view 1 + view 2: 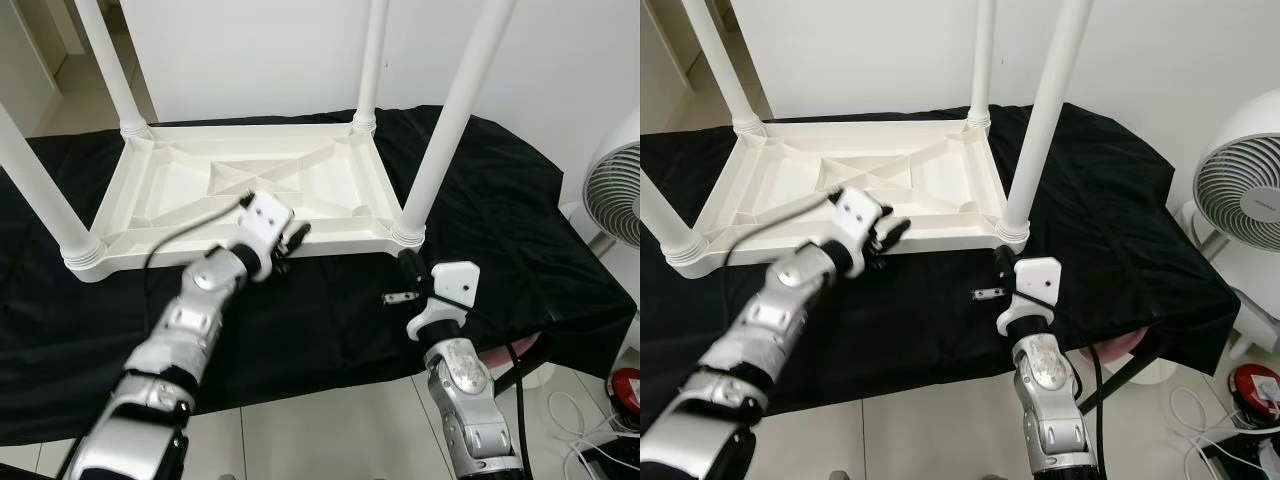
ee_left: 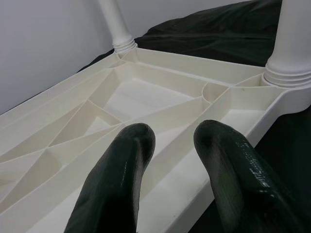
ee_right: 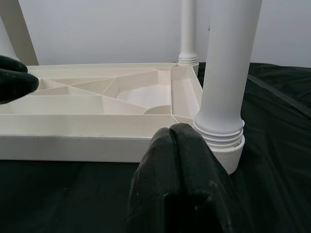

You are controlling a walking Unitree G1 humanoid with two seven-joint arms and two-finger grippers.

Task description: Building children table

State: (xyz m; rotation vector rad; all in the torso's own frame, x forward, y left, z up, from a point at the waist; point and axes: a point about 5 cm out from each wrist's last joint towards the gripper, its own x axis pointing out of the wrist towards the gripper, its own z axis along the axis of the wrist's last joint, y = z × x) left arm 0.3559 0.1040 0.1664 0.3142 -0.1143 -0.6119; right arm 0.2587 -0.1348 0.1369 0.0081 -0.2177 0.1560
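A white plastic children's table (image 1: 340, 243) lies upside down on a black cloth (image 1: 500, 200), its ribbed underside facing up. Legs stand upright in its corners: front right leg (image 1: 450, 120), front left leg (image 1: 40, 190), and the two at the back (image 1: 372, 60). My left gripper (image 1: 297, 238) hovers over the table's front rim, open, nothing between its fingers (image 2: 121, 160). My right gripper (image 1: 408, 265) is just in front of the base of the front right leg (image 3: 221, 97), fingers pressed together on nothing. A small metal piece (image 1: 397, 297) is part of this gripper.
A white fan (image 1: 620, 195) stands at the right, beyond the cloth's edge. On the tiled floor below it lie a red object (image 1: 625, 385) and white cables (image 1: 590, 440). A white wall rises behind the table.
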